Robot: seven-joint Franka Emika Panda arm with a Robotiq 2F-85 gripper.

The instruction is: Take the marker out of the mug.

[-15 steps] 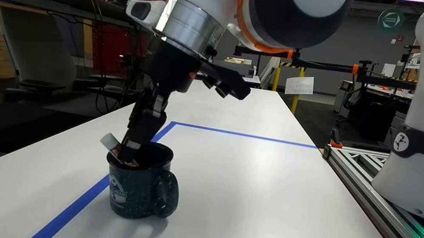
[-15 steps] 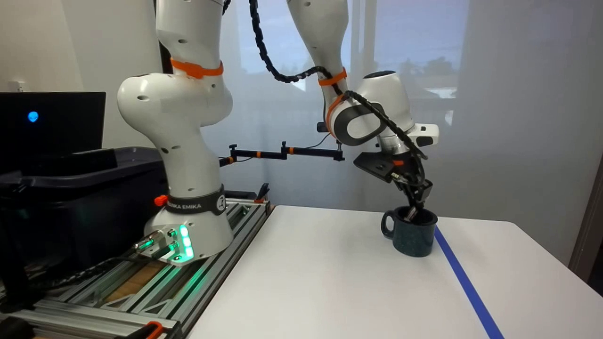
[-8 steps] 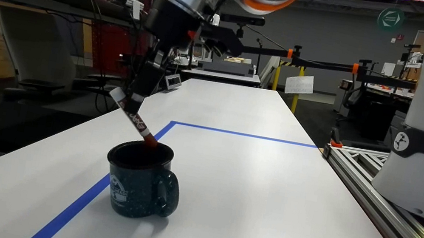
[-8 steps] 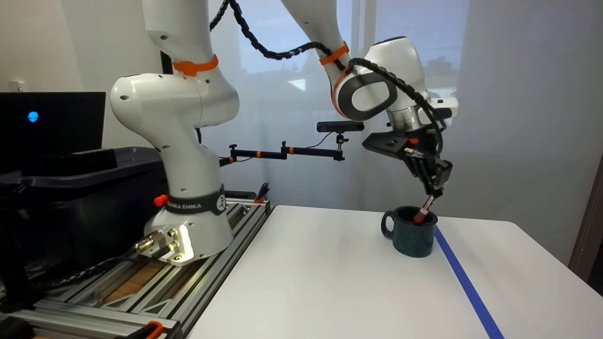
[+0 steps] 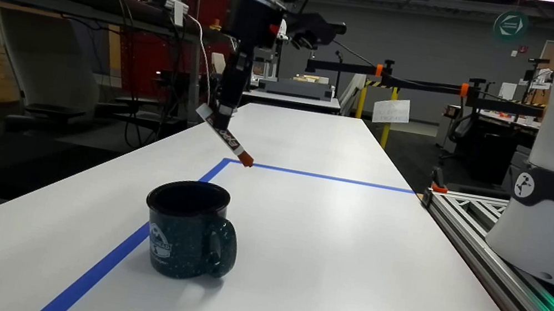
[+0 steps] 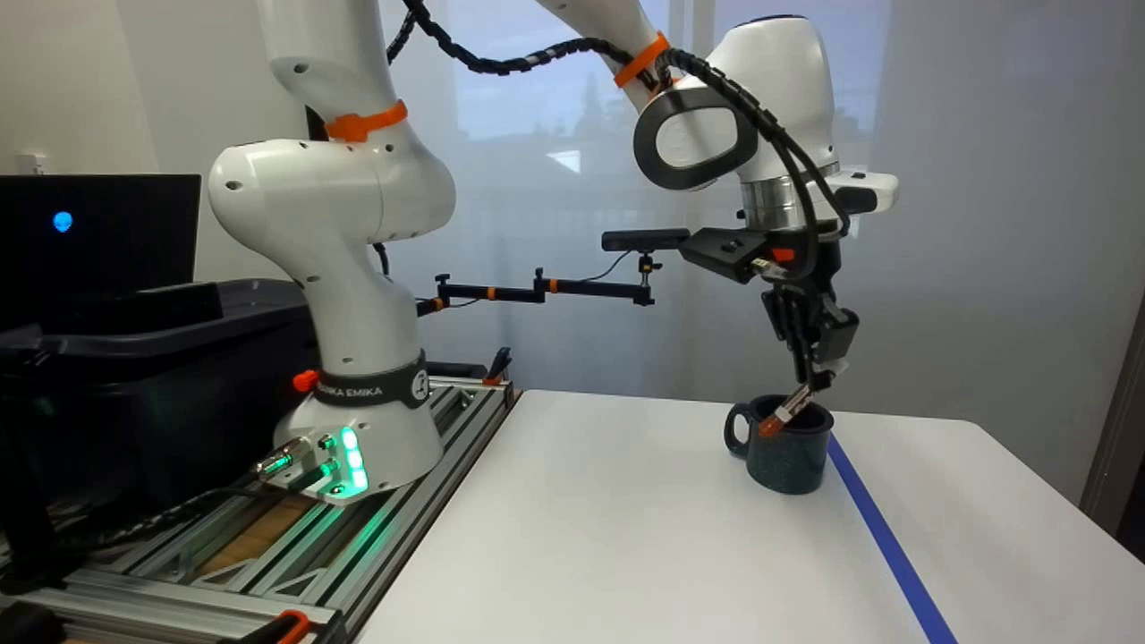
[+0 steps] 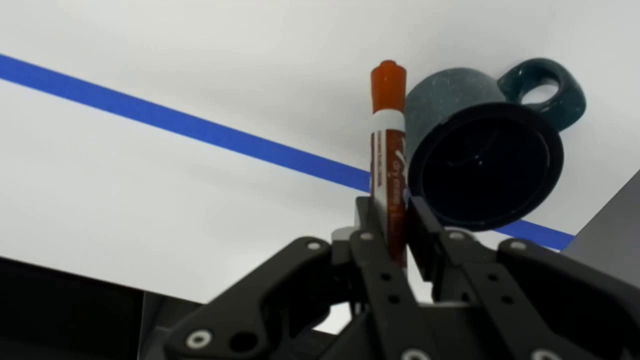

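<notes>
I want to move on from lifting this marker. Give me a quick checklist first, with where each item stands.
1. Gripper shut on the marker: ok, the fingers flank its body in the wrist view.
2. Marker out of the mug: ok, an exterior view shows a gap between them.
3. Mug upright on the table: ok, in both exterior views.
4. Marker level for laying down: not ok, it is tilted with its orange end lower.
5. Room to lower straight down past the mug: cannot tell; in the wrist view the marker runs right along the mug's edge.
</notes>
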